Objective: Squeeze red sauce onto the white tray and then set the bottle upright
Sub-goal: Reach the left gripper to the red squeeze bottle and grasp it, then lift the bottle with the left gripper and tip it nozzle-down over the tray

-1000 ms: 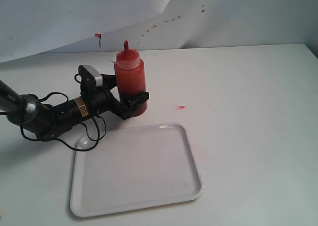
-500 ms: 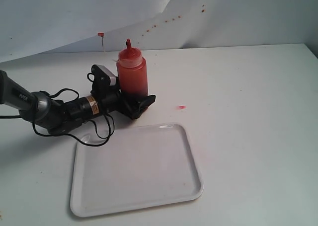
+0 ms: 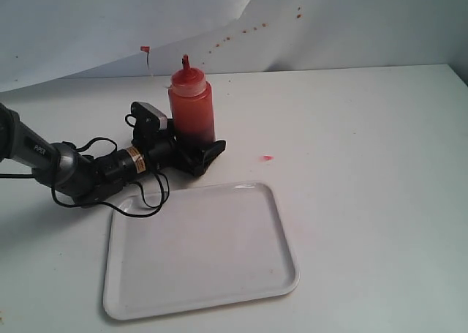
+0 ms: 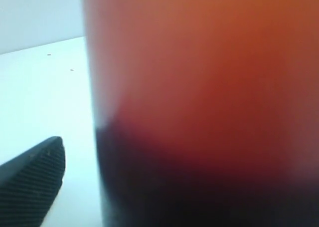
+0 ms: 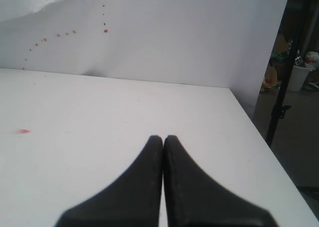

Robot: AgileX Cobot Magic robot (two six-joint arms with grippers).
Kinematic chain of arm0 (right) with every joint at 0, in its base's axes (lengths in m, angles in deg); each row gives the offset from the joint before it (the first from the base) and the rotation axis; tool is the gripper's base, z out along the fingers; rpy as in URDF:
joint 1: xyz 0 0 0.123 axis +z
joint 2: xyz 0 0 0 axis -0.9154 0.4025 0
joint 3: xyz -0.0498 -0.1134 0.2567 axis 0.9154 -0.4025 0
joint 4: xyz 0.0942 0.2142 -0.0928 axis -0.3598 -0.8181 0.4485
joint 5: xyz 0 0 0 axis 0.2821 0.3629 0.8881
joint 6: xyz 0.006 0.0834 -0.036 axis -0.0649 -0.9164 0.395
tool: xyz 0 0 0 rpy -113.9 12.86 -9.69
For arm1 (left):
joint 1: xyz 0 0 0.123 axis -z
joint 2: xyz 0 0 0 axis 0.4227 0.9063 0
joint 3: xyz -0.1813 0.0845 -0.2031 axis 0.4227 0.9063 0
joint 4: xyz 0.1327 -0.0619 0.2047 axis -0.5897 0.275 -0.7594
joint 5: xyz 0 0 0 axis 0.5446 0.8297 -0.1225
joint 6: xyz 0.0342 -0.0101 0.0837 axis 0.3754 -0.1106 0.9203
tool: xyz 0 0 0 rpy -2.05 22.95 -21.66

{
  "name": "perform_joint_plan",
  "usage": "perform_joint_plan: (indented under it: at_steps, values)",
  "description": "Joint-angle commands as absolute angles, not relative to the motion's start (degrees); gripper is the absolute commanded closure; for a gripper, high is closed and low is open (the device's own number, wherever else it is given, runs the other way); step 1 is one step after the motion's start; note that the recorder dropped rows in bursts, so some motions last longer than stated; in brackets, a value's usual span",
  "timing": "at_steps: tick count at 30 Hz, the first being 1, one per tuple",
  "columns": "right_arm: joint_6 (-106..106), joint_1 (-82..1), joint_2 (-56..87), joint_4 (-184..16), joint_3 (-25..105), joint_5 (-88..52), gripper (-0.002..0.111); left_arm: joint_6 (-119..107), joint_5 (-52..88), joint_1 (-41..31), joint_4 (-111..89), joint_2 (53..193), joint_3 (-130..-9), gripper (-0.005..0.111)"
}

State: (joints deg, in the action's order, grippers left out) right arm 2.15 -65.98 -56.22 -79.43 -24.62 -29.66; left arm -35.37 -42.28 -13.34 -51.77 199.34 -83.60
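Observation:
The bottle (image 3: 191, 110) stands upright on the white table, behind the far left corner of the white tray (image 3: 197, 245). Red sauce (image 3: 194, 126) shows as darker fill in its lower part, and its red cap and nozzle point up. My left gripper (image 3: 196, 146) lies low at the bottle's base, open, with a finger on either side. In the left wrist view the bottle (image 4: 199, 87) fills the frame, and a strip of table separates it from one finger (image 4: 35, 179). The tray's surface is white. My right gripper (image 5: 163, 139) is shut on nothing over bare table and is outside the exterior view.
A small pink-red smear (image 3: 267, 158) marks the table right of the bottle. The white backdrop (image 3: 241, 31) behind carries red spatter. The left arm's cables (image 3: 142, 194) loop by the tray's far left corner. The table's edge (image 5: 259, 137) runs beside the right gripper.
The left gripper has sunk a little at the bottle's base and shifted slightly right. The bottle stays upright, a little farther back. The right gripper is unchanged.

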Motion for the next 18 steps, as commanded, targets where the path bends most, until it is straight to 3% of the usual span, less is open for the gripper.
perform_joint_plan:
  at_steps: [1, 4, 7, 12, 15, 18]
  values:
    - [2.1, -66.2, -56.5, -79.7, -24.8, -29.6, 0.108, -35.9, -43.0, -13.0, -52.1, 199.3, -83.8, 0.011]
    - [2.1, -66.2, -56.5, -79.7, -24.8, -29.6, 0.108, -35.9, -43.0, -13.0, -52.1, 199.3, -83.8, 0.013]
    - [2.1, -66.2, -56.5, -79.7, -24.8, -29.6, 0.108, -35.9, -43.0, -13.0, -52.1, 199.3, -83.8, 0.024]
    - [2.1, -66.2, -56.5, -79.7, -24.8, -29.6, 0.108, -38.7, -43.1, -13.0, -52.1, 199.3, -83.8, 0.073]
    - [2.1, -66.2, -56.5, -79.7, -24.8, -29.6, 0.108, -38.8, -43.4, -13.0, -52.1, 199.3, -83.8, 0.097]
    - [2.1, -66.2, -56.5, -79.7, -24.8, -29.6, 0.108, -38.4, -43.4, -13.0, -52.4, 198.7, -83.6, 0.107]
